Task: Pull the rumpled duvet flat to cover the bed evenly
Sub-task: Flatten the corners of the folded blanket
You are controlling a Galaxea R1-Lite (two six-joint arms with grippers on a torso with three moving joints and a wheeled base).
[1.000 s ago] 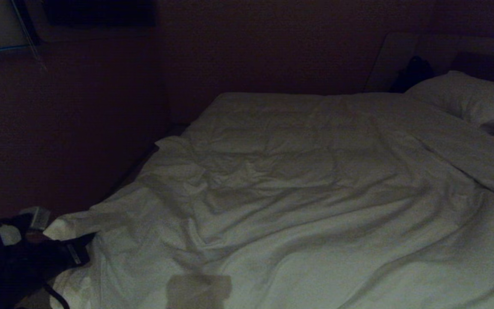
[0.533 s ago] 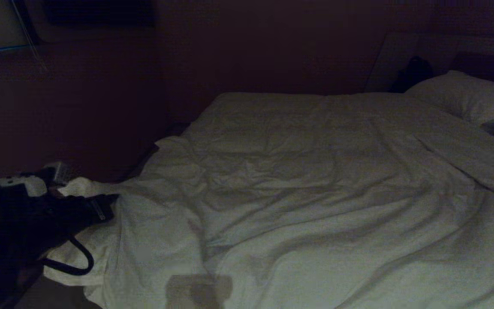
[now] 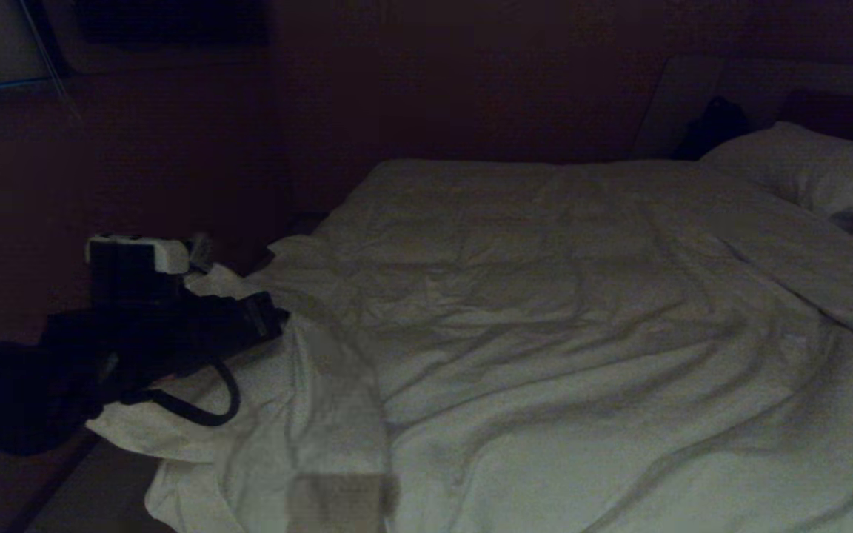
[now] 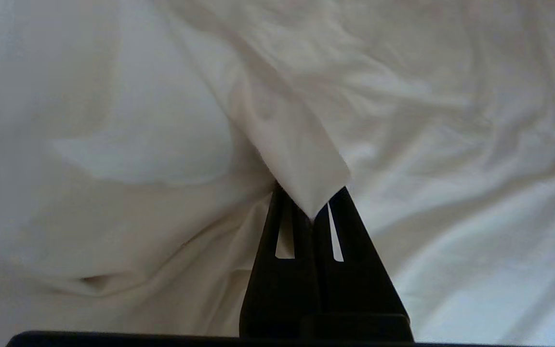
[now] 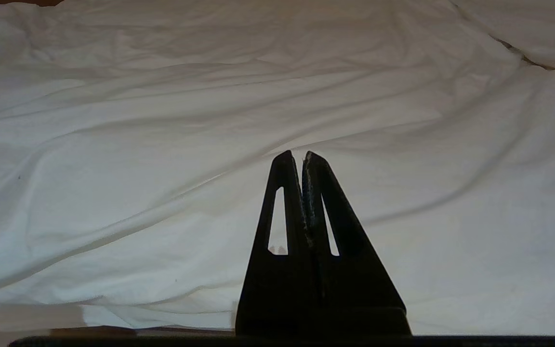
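Left gripper (image 4: 312, 218) was clamped on a duvet (image 3: 545, 311) corner at the bed's (image 3: 93, 496) near-left edge, held up off the mattress. Right gripper (image 5: 302, 155) sat closed and empty over the near side. Duvet mostly covered the bed but was wrinkled, near-left corner bunched; spreading looked unfinished.

Black left arm (image 3: 138, 340), white cap, looped black cable; black slotted triangular fingers (image 4: 282, 250).
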